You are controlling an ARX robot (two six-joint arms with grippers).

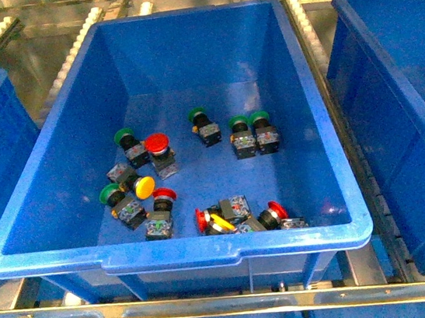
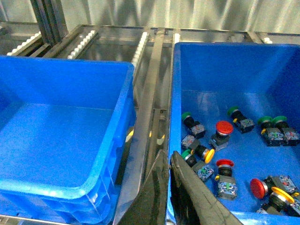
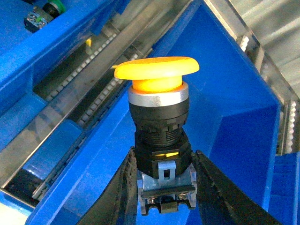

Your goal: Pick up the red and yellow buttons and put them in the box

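Observation:
My right gripper (image 3: 164, 159) is shut on the black and grey body of a yellow button (image 3: 157, 70), cap pointing away from the wrist. It hangs over the near rim and inside of the box (image 3: 234, 108), the deep blue crate to the right of the middle crate. Neither arm shows in the front view. The middle crate (image 1: 170, 251) holds red buttons (image 1: 157, 143) (image 1: 164, 195) (image 1: 202, 220) (image 1: 276, 210) and yellow buttons (image 1: 145, 186) (image 1: 221, 224). My left gripper (image 2: 168, 155) is shut and empty above that crate's left rim.
Several green-capped buttons (image 1: 122, 136) (image 1: 238, 123) lie among the others in the middle crate. Another blue crate (image 2: 56, 140), empty, stands to the left. Metal roller rails (image 2: 150, 93) run between the crates. The right crate's wall (image 1: 393, 104) rises close beside the middle one.

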